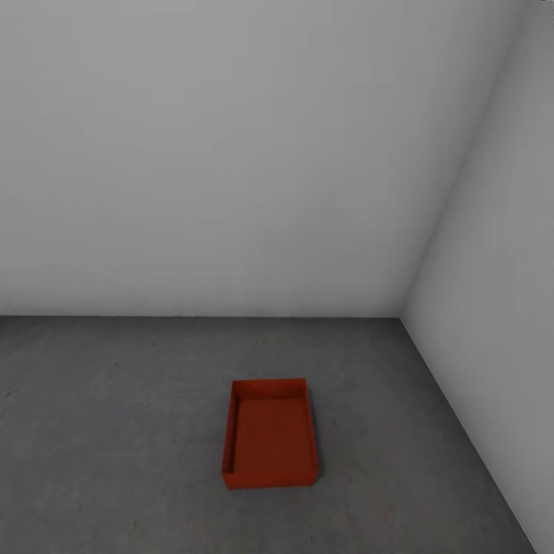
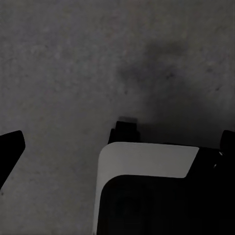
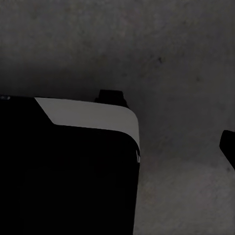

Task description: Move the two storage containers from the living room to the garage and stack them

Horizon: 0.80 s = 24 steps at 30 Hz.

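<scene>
Your left gripper's dark fingertips (image 2: 10,147) show at the edges of its wrist view, spread wide over the mottled grey concrete floor (image 2: 58,63), holding nothing; the right gripper's state I cannot tell. One orange-red lidless rectangular storage container (image 1: 270,435) sits empty on the floor (image 1: 115,431) near the white wall corner (image 1: 408,308). Leave it square and return for its twin.

one orange-red storage container (image 1: 270,435) sits on grey concrete floor (image 1: 115,431) near white walls (image 1: 231,154).
</scene>
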{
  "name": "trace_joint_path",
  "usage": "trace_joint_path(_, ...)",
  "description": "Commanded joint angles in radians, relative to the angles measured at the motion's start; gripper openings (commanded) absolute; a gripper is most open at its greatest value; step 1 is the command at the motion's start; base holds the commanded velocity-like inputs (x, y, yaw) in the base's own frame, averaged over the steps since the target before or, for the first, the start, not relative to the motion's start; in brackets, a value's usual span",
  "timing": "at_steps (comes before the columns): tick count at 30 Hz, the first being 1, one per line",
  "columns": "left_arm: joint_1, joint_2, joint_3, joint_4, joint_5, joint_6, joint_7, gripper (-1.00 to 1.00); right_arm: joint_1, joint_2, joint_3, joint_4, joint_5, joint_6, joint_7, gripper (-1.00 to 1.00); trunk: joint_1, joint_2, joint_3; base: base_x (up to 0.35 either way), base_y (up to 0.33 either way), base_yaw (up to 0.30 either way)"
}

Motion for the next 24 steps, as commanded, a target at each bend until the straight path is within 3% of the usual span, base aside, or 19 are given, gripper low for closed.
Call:
trace_joint_path(1,0.000,0.000,0.000,0.000,0.009,0.002,0.001,1.00,-0.001,0.001,0.008,0.003,-0.011,-0.006,-0.001,1.00,0.000,-0.001,0.000,0.000,0.000,0.000)
trace_joint_path(24,0.001,0.001,0.000,0.001,0.009,0.001,-0.002,1.00,-0.001,0.002,0.009,0.003,-0.012,-0.006,0.000,1.00,0.000,-0.001,0.035,0.000,0.000,0.000)
